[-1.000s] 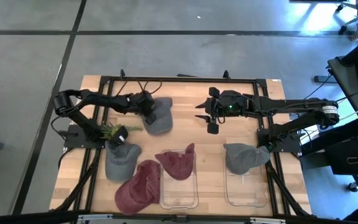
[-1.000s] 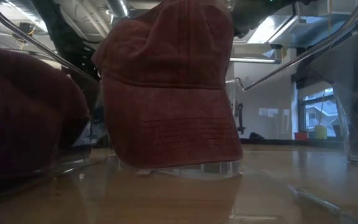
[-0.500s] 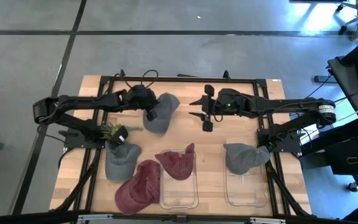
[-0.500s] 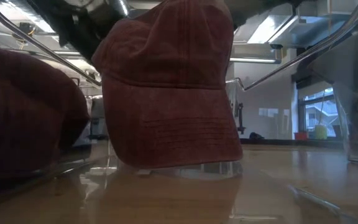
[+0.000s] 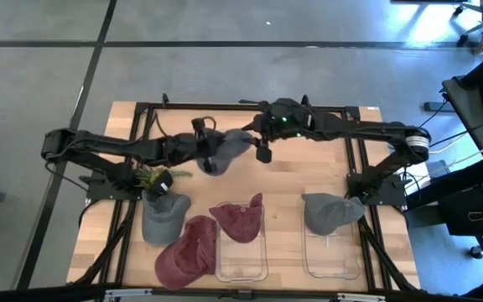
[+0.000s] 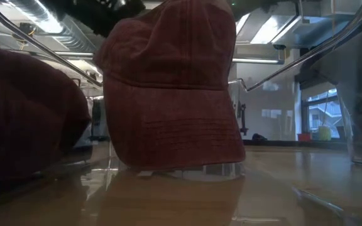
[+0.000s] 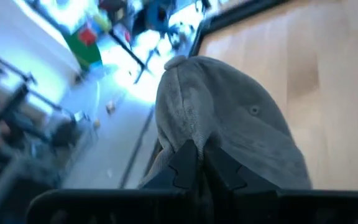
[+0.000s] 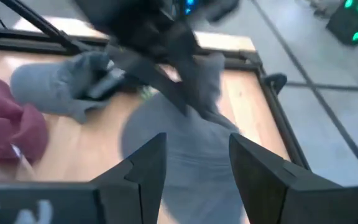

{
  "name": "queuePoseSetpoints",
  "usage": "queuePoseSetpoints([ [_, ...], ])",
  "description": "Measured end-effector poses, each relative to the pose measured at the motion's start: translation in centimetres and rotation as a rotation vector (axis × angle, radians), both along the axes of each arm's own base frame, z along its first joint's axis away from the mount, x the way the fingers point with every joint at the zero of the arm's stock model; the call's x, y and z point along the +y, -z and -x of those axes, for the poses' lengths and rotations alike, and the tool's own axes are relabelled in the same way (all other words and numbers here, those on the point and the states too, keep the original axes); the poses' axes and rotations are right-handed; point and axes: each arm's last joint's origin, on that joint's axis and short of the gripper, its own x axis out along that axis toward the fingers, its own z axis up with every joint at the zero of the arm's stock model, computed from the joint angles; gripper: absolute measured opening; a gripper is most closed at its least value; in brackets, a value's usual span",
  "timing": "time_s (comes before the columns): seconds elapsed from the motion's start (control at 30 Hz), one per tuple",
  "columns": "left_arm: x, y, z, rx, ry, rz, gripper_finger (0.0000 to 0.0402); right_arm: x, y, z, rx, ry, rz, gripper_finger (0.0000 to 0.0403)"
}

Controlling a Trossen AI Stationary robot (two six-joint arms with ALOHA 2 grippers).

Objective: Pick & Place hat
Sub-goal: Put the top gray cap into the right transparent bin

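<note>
The left claw (image 5: pixel 209 159) had a grey hat (image 5: pixel 229 148) pinched by its edge, and the left wrist view showed its two fingers (image 7: pixel 185 167) pressed together on the fabric, the crown bulging out just beyond them. The hat hung at the far middle of the table (image 5: pixel 309 172), clear of the wood as far as I could judge from above.

The right claw (image 5: pixel 263 151) was right there beside it, on the side of the hat away from the left arm, fingers spread wide in the right wrist view with the grey cloth filling the gap ahead of them. It looked like a handover or a two-arm grab, though no contact showed.

Taking that held hat as the marker: nearer the front edge and toward the right arm, a second grey hat (image 5: pixel 331 211) sat over a clear bin (image 5: pixel 331 252), so that one looked placed. Straight toward the front, a maroon hat (image 5: pixel 240 218) rested on another clear bin (image 5: pixel 243 254). Toward the left arm's side, a third grey hat (image 5: pixel 163 215) and another maroon hat (image 5: pixel 186 252) lay on the wood, apparently waiting.

So, my read: partly done, one hat in the air, two left to move.
</note>
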Motion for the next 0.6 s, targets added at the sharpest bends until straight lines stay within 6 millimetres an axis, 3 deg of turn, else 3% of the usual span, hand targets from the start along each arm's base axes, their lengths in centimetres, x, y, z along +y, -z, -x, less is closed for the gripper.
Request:
queuePoseSetpoints([
  [0.3,-2.5,-0.4,-0.2,0.026,0.031,-0.131,0.0007,-1.0,-0.1,-2.1,0.133,-0.043,-0.015,0.0173],
  [0.6,-3.6,-0.5,-0.1,0.035,0.016,-0.164,0.0007,-1.1,0.6,-2.5,0.239,-0.016,-0.089,0.0155],
])
